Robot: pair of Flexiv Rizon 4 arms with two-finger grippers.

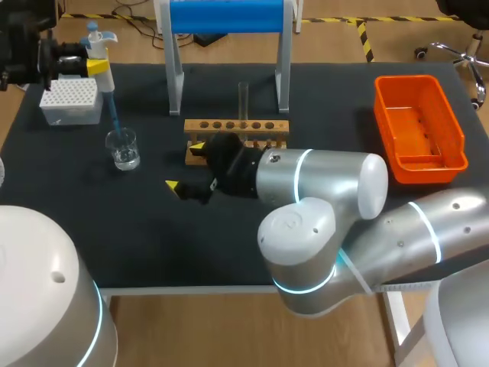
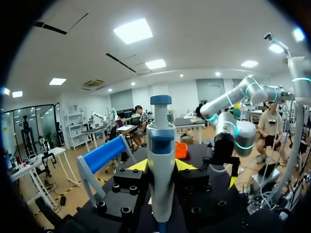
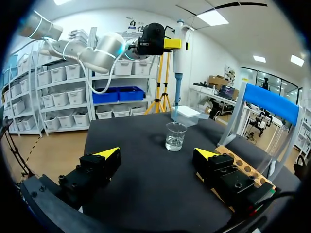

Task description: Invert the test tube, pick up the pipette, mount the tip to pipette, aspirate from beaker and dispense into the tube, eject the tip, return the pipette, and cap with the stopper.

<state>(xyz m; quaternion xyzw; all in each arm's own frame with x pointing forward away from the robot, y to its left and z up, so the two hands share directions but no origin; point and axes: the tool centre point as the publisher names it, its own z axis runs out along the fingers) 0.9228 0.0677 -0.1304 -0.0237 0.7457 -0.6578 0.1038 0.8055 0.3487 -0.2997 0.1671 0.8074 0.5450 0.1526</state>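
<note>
My left gripper (image 1: 85, 61) at the far left is shut on the white and blue pipette (image 1: 98, 55), which stands upright. Its blue tip (image 1: 114, 121) points down into the mouth of the glass beaker (image 1: 123, 149). In the left wrist view the pipette (image 2: 161, 155) sits clamped between the yellow-tipped fingers (image 2: 138, 165). My right gripper (image 1: 186, 167) lies low over the mat, open and empty, just in front of the wooden tube rack (image 1: 237, 128). A clear test tube (image 1: 243, 99) stands upright in the rack. From the right wrist the beaker (image 3: 175, 136) is ahead of the open gripper (image 3: 158, 153), with the pipette (image 3: 179, 53) above it.
A white tip box (image 1: 70, 100) sits at the far left behind the beaker. The white stand with a blue top bar (image 1: 226, 17) rises behind the rack. An orange bin (image 1: 419, 130) is at the right. My right arm's grey elbow (image 1: 321, 206) covers the front middle.
</note>
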